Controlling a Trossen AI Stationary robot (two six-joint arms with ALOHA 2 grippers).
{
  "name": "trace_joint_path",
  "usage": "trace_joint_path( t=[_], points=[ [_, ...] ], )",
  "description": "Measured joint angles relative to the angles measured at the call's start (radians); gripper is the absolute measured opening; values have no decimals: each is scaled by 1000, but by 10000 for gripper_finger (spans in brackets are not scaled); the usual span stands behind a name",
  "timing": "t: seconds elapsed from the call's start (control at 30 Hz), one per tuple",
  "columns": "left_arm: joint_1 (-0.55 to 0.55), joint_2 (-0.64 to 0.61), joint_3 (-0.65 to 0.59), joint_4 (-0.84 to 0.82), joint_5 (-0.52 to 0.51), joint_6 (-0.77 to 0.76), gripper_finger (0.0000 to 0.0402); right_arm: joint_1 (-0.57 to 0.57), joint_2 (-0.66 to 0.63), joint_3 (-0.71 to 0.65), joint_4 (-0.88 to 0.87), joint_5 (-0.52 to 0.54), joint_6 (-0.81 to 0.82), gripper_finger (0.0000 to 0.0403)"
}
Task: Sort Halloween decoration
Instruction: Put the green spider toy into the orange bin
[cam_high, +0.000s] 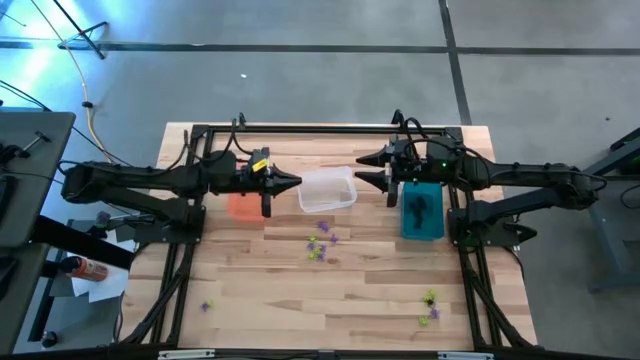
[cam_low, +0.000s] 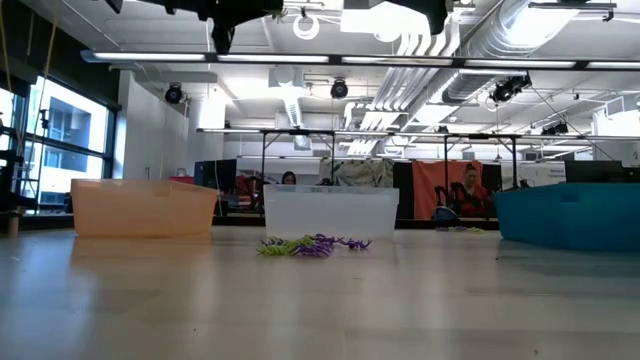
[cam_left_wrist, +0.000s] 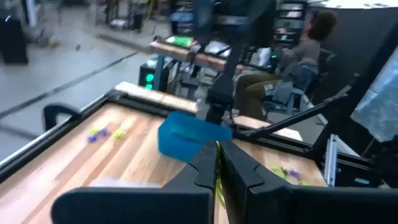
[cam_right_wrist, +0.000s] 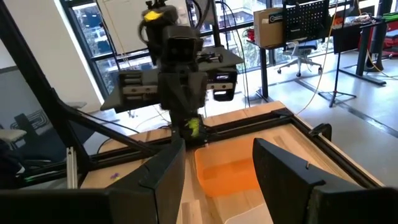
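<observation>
Seen from above, a wooden table (cam_high: 260, 290) holds three bins in a row near its far edge: an orange bin (cam_high: 243, 204) on the left, a clear bin (cam_high: 327, 189) in the middle and a teal bin (cam_high: 422, 211) on the right. The left gripper (cam_high: 293, 182) hangs above the gap between the orange and clear bins, its jaws pressed fully together, with a thin yellow-green sliver showing between the fingertips (cam_left_wrist: 216, 163); what that sliver is cannot be told. The right gripper (cam_high: 363, 168) hovers just beside the clear bin's right end, jaws partly open and holding nothing. The Halloween decoration (cam_high: 320, 244), tiny purple and yellow-green trinkets, lies on the bare wood just in front of the clear bin, with more pieces (cam_high: 430, 306) near the front right corner and a stray piece (cam_high: 206, 306) at front left.
</observation>
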Motion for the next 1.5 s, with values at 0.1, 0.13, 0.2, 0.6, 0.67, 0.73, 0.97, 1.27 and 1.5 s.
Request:
trace_joint_path(
  t=[0.1, 0.13, 0.2, 0.6, 0.67, 0.73, 0.97, 1.27, 1.5],
  points=[
    [71, -38, 2, -162, -5, -49, 0, 0, 0, 0, -10, 0, 0, 183],
    [102, -47, 2, -231, -5, -64, 0, 0, 0, 0, -14, 0, 0, 183],
    [168, -59, 2, -373, -3, -92, 0, 0, 0, 0, -22, 3, 0, 183],
    [493, 112, 0, -937, 21, 40, 0, 0, 0, 0, -37, 37, 1, 183],
    [500, 165, 0, -926, 51, 76, 0, 0, 0, 0, -38, 47, 1, 183],
    [499, 221, 0, -929, 53, 110, 0, 0, 0, 0, -38, 48, 1, 183],
    [499, 411, 0, -921, 42, 151, 0, 0, 0, 0, -38, 49, 1, 183],
    [499, 488, 2, -864, 18, 177, 0, 0, 0, 0, -38, 52, 1, 183],
    [499, 421, 1, -858, 21, 180, 43, 0, 0, 0, -38, 51, 1, 183]
  ],
)
